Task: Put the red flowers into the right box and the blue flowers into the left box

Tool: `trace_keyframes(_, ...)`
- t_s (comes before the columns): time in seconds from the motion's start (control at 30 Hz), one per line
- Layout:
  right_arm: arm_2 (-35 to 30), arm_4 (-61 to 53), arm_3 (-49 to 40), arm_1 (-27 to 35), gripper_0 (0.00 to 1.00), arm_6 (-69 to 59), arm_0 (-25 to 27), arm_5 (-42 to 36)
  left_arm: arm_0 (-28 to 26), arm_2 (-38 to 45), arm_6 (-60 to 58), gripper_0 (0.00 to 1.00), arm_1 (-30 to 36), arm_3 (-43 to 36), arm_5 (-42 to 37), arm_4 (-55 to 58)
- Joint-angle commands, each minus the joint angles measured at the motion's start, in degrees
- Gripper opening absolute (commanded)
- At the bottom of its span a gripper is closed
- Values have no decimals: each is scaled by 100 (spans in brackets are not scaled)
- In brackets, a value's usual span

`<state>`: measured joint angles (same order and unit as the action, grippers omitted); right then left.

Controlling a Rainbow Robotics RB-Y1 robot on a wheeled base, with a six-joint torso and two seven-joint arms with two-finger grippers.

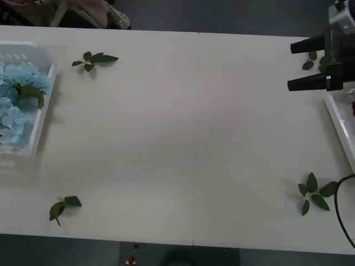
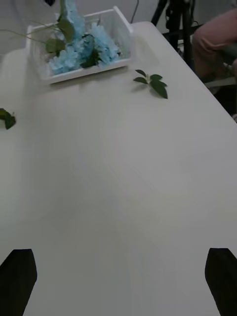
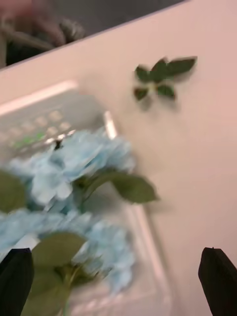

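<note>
White and wide, the tabletop (image 1: 183,138) carried a few loose leaf sprigs: one near the far left (image 1: 94,60), one near the front left edge (image 1: 62,206), one near the front right (image 1: 313,192), and a small one at the far right (image 1: 309,62) just beside the right claw.

At the left edge sat the left box (image 1: 43,119), a white ribbed bin, with the blue flowers (image 1: 16,91) lying inside it, pale blue heads heaped together with green leaves among them. The right wrist view looked across the tabletop at the same bin (image 2: 121,29) and showed one blue flower (image 2: 74,17) standing up taller than the others.

The left claw (image 3: 118,281) hung over the near end of the bin, its two dark fingers spread wide at the corners of its own view, with nothing gripped; blue heads and leaves (image 3: 74,197) lay just below it.

The right claw (image 1: 313,64) was at the far right of the tabletop, its two black fingers well apart and holding nothing. Just beside it, at the right edge, lay the right box (image 1: 339,124), a white tray with a raised rim. A small patch of deep red (image 1: 353,108), part of the red flowers, showed inside it at the very edge.
</note>
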<state>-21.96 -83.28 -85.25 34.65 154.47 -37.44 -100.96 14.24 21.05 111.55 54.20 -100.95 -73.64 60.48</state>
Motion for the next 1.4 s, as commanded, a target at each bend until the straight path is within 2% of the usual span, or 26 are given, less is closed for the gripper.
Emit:
trace_keyframes(0.03, 25, 22, -132, -204, 100, 53, -290, -284, -378, -523, 60, 97, -190, -540, 1088, 491)
trace_keyframes(0.2, 87, 13, -141, -292, 100, 53, -343, -636, -861, -1534, -11, 98, -225, -1024, 2741, 1256)
trace_keyframes(0.3, 139, -31, -132, -292, 100, 53, -352, -724, -931, -1930, -20, 97, -164, -1375, 3136, 1256)
trace_keyframes(0.47, 122, -66, -132, -283, 100, 53, -352, -904, -852, -2202, -72, 97, -49, -1990, 3154, 1317)
trace_keyframes(0.57, 52, 48, -132, -275, 100, 53, -352, -904, -545, -2624, -134, 97, 91, -2351, 3154, 1423)
trace_keyframes(0.8, 52, 48, -132, -275, 100, 53, -352, -904, -35, -3213, -178, 98, 126, -2570, 3162, 1748)
trace_keyframes(1.1, 52, 48, -132, -275, 100, 53, -352, -904, 35, -3389, -187, 97, -269, -2825, 3162, 1801)
trace_keyframes(1.4, 52, 48, -132, -275, 100, 53, -352, -904, 27, -3389, -178, 97, -287, -2825, 3162, 1792)
